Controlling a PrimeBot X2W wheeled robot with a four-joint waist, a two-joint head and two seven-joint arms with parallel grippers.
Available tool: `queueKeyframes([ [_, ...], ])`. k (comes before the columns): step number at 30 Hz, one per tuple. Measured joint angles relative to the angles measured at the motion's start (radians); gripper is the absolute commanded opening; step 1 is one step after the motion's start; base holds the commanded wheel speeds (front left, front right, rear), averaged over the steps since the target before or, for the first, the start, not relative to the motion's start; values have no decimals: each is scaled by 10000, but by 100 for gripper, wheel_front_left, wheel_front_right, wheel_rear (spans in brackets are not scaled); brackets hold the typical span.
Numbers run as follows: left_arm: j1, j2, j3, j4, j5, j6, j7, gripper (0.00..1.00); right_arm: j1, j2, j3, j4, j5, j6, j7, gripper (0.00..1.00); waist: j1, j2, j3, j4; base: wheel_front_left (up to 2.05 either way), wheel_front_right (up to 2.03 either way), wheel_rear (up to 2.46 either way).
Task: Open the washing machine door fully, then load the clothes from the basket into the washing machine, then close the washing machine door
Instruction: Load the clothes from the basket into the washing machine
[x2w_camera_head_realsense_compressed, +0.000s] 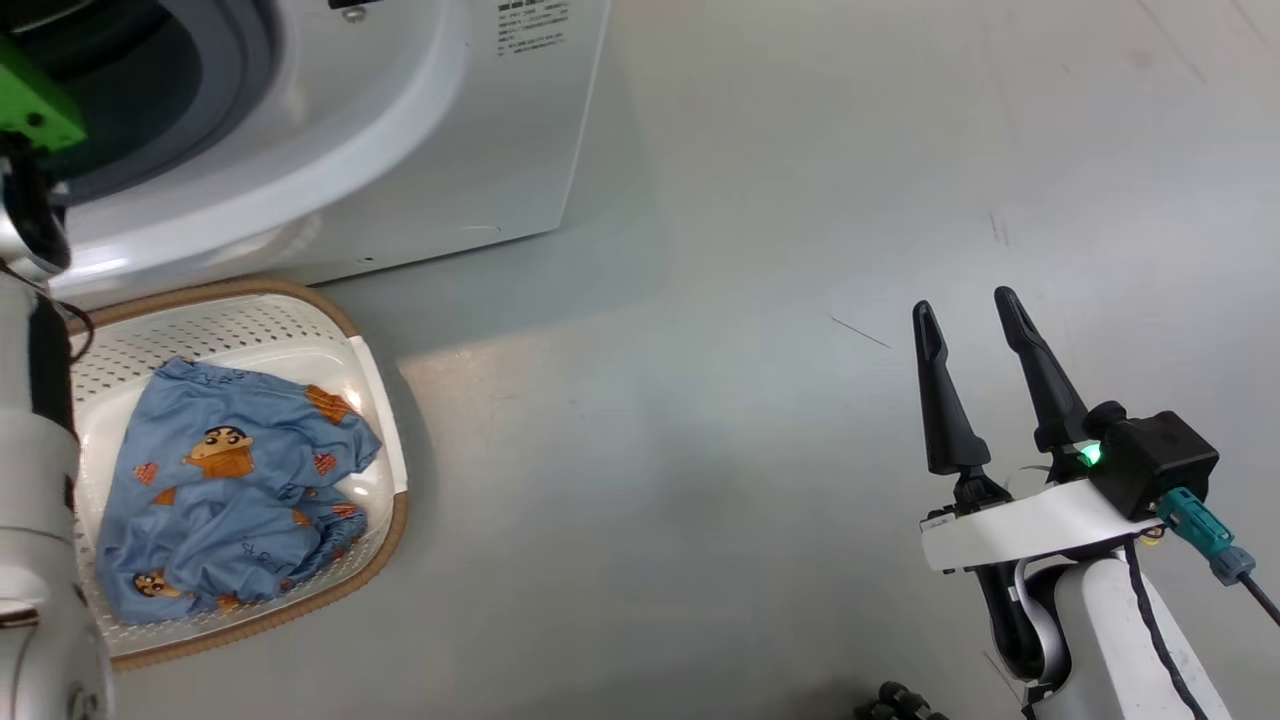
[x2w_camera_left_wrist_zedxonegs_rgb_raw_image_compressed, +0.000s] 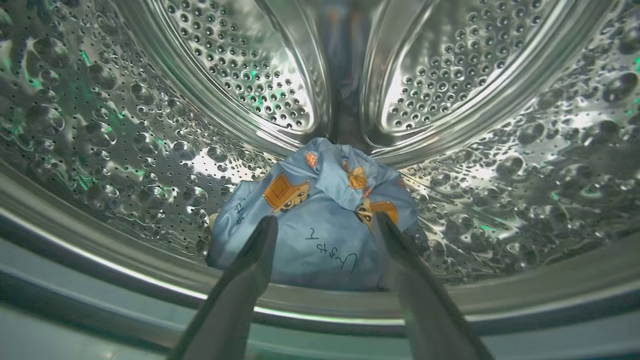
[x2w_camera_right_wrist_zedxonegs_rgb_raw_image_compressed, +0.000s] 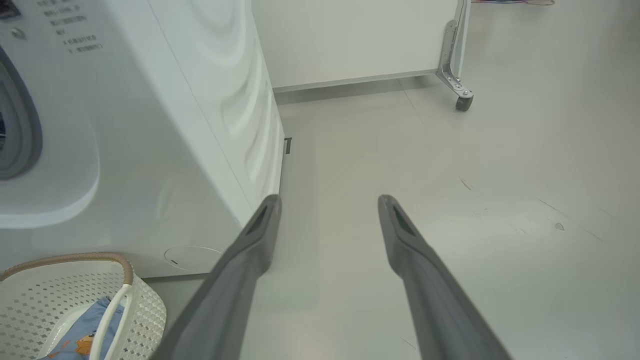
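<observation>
Softly crumpled clothes (x2w_camera_left_wrist_zedxonegs_rgb_raw_image_compressed: 310, 245) lie in the dimpled steel drum (x2w_camera_left_wrist_zedxonegs_rgb_raw_image_compressed: 125, 140) — left pincer (x2w_camera_left_wrist_zedxonegs_rgb_raw_image_compressed: 325, 220), right pincer (x2w_camera_right_wrist_zedxonegs_rgb_raw_image_compressed: 330, 200) both agape, empty.

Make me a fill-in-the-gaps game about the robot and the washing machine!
1. The blue garment lies inside the steel ____.
2. The left jaws near it stand ____.
3. More blue clothes sit in the ____ beside the washing machine.
4. The right jaws point over the grey ____.
Missing words: drum, open, basket, floor.
</observation>
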Motion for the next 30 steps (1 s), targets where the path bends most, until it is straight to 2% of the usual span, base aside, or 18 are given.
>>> queueKeyframes([
  [8, 988, -757, -380, 219, -109, -623, -660, 100, 11, -33, -326, 153, -303, 0, 0, 100, 0, 0, -816, 693, 0, 0, 0],
  [22, 3485, -1615, -800, 495, -140, -1342, -1047, 100, 390, -136, -535, 393, -639, 0, 0, 100, -1, 0, -2402, 1406, 0, 0, 0],
  [30, 4814, -1833, -949, 520, -278, -1657, -1091, 100, 908, -261, -637, 489, -646, 0, 0, 100, -1, 0, -3501, 1674, 0, 0, 0],
])
